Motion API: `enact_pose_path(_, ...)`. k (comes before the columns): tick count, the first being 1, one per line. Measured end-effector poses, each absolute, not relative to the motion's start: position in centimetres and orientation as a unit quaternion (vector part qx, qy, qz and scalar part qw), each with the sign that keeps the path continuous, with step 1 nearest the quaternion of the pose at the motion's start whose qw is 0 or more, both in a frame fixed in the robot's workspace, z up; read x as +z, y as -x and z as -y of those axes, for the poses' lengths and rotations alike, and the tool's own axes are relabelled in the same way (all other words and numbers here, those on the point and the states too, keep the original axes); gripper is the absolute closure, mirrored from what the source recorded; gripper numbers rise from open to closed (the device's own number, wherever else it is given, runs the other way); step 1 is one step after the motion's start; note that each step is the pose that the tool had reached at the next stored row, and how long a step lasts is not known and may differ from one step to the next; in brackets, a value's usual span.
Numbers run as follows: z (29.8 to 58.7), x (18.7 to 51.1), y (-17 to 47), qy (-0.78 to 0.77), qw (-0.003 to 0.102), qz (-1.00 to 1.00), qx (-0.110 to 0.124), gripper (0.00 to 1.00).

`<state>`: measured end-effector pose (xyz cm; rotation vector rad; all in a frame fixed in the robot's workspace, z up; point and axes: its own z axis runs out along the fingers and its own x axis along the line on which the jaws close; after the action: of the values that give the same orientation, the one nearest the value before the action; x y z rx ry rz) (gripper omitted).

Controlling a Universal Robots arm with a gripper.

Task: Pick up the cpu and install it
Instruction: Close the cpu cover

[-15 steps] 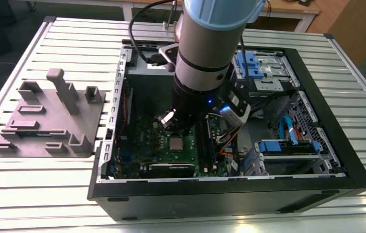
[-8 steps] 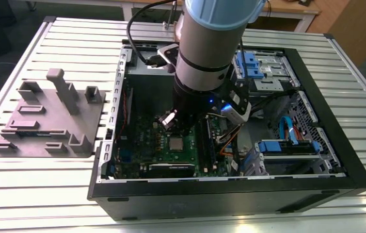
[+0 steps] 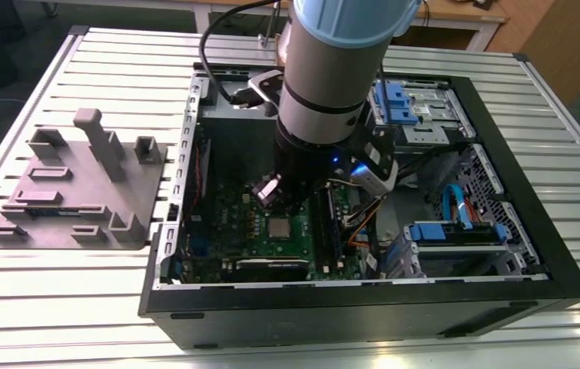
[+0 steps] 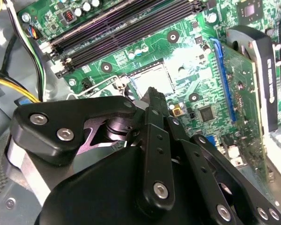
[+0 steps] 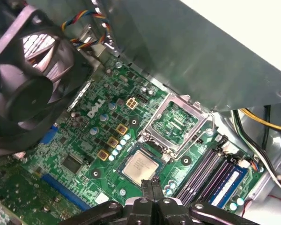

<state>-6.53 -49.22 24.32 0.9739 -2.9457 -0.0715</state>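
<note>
The gripper [image 5: 154, 183] hangs low inside the open computer case [image 3: 372, 307], its two black fingers pressed together at the tips with nothing between them. In both wrist views those tips sit just above the near edge of the cpu [image 5: 140, 167], apart from it.

The case lies on its side on a slotted aluminium table [image 3: 64, 307], and the arm reaches straight down into it. On the exterior view's left, right beside the case, a grey fixture block [image 3: 74, 200] with upright posts rests on the same table. A green motherboard [image 5: 79, 136] covers the floor of the case. A black cooling fan [image 5: 28, 84] stands at one side of it, and a graphics card [image 4: 267, 79] is plugged in on edge at right angles to the memory slots. The long black memory slots [image 4: 117, 23] run beside the socket, one holding a blue-labelled memory stick [image 5: 227, 180]. Yellow and black cables [image 4: 9, 86] trail past the ends of the slots.

The socket's metal load plate [image 5: 155, 119] is tilted up and open. The cpu lies flat and square in the socket, silver top upward, uncovered.
</note>
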Motion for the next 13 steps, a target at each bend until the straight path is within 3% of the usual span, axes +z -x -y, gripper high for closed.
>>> enact_pose_path(8, 49.2, 24.2, 6.5, -0.376, 0.020, 0.926, -0.023, 0.89)
enact_pose_path(13, 49.2, 24.2, 5.5, -0.379, 0.004, 0.923, -0.063, 0.89)
